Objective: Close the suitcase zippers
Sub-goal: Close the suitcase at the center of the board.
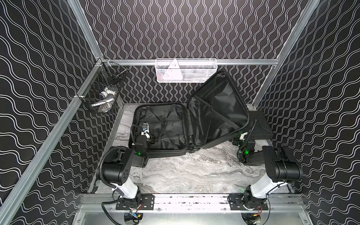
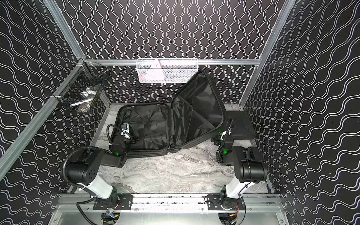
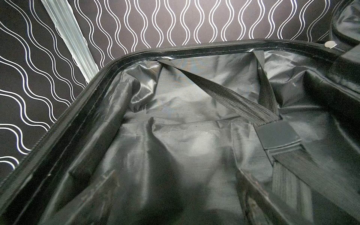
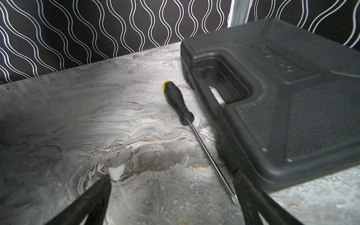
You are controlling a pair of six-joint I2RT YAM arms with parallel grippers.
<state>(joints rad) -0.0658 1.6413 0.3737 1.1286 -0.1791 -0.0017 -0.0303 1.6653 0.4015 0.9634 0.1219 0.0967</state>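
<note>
The black wire basket (image 1: 103,87) hangs on the side rail, well apart from the left hand (image 1: 154,138), out past its outer side and higher up. That hand sits low inside the flat-lying half of the suitcase (image 1: 167,120), over the black lining, with its jaws spread wide and nothing between them. Ahead of it and round its outer side, the zippers (image 3: 175,46) follow the shell's rim, unjoined. A small pale pull (image 3: 193,44) sits on the far rim, near the corner where the other half begins. Between hand and rim lie only creased lining and the crossed elastic straps (image 3: 224,97) with their buckle (image 3: 276,134). To the hand's inner side the second half stands tilted up from the hinge, and its top corner reaches in front of the white mesh basket (image 1: 185,70) on the back rail. Its outer edge hangs just above the right arm's wrist. The right hand (image 4: 171,176) is low over the surface (image 1: 194,171), jaws wide apart and gripping nothing. A screwdriver (image 4: 178,103) lies ahead of it, the tip just beside one finger (image 4: 251,194). The tool case (image 4: 292,97) crowds that same side, close beside the screwdriver's shaft. Behind both hands, between the arms, the marbled surface lies bare up to the front rail.
</note>
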